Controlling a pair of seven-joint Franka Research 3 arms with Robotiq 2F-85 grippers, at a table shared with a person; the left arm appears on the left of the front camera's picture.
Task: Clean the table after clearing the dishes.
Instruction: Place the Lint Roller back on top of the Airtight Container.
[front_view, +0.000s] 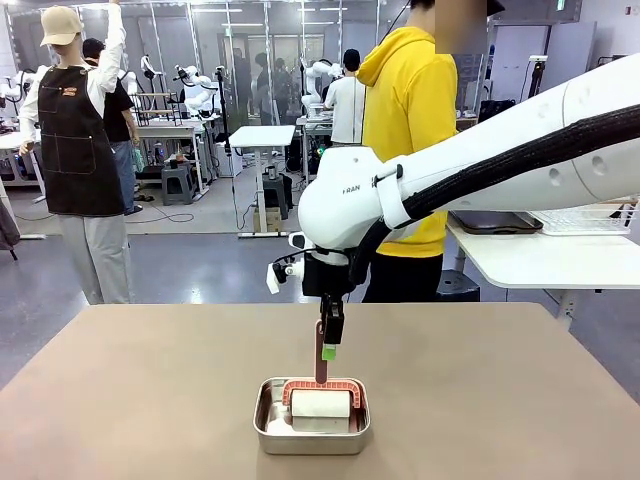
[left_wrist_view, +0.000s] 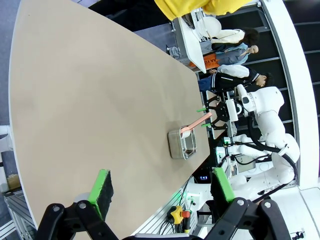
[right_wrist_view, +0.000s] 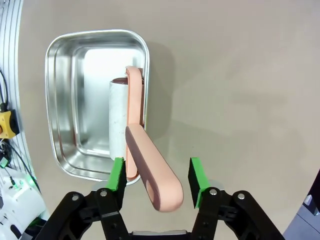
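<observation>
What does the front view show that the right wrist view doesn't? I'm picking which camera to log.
Front view alone: the person in a yellow hoodie behind the table, and a white side table. Right wrist view alone: the right gripper open, its green pads either side of the roller's pink handle, not touching it. Both: the lint roller standing in the steel pan.

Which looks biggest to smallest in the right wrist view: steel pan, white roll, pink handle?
1. Steel pan, clearly the largest.
2. Pink handle and white roll: unsure. The handle rises toward the camera between the right claw's open pads, so nearness inflates it.
</observation>
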